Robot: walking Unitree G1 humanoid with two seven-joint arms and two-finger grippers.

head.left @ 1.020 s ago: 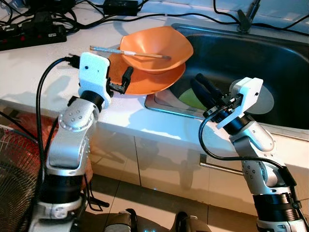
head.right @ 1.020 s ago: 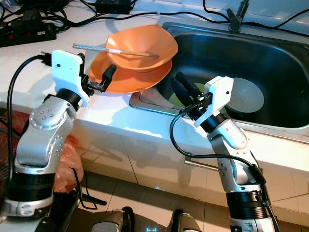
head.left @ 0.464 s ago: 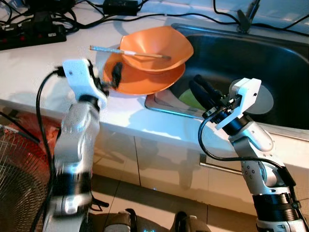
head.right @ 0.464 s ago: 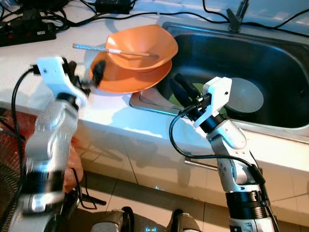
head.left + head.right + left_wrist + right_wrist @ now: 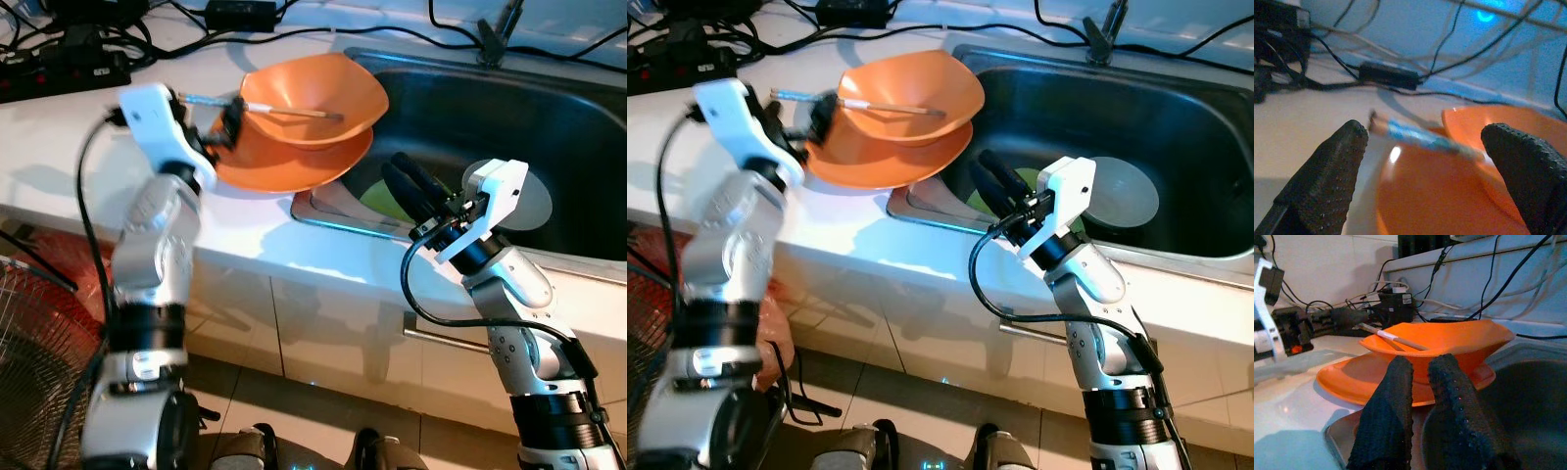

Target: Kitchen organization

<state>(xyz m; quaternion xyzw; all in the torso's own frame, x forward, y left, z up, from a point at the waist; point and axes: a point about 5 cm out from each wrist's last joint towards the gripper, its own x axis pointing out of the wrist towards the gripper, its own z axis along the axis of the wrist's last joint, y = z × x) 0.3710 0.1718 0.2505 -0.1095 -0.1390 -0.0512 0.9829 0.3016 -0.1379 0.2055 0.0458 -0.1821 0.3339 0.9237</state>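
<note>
An orange bowl (image 5: 318, 93) sits on an orange plate (image 5: 284, 166) on the white counter, right beside the sink. A pair of chopsticks (image 5: 279, 109) lies across the bowl, its end sticking out past the bowl's left rim. My left gripper (image 5: 230, 122) is open at that end; in the left wrist view the chopsticks (image 5: 1420, 137) lie between the spread fingers (image 5: 1332, 171), untouched. My right gripper (image 5: 394, 164) hovers over the sink's near left corner, shut and empty, pointing at the bowl (image 5: 1449, 340).
The steel sink (image 5: 568, 108) holds a round grey dish (image 5: 537, 208) and something green (image 5: 385, 201). A faucet base (image 5: 490, 44) stands behind it. Power strips and black cables (image 5: 69, 64) crowd the back of the counter. A wire fan guard (image 5: 29, 343) stands low on the left.
My left arm has swung forward, carrying its gripper from the plate's left edge to the chopsticks' end. The right arm has stayed where it was.
</note>
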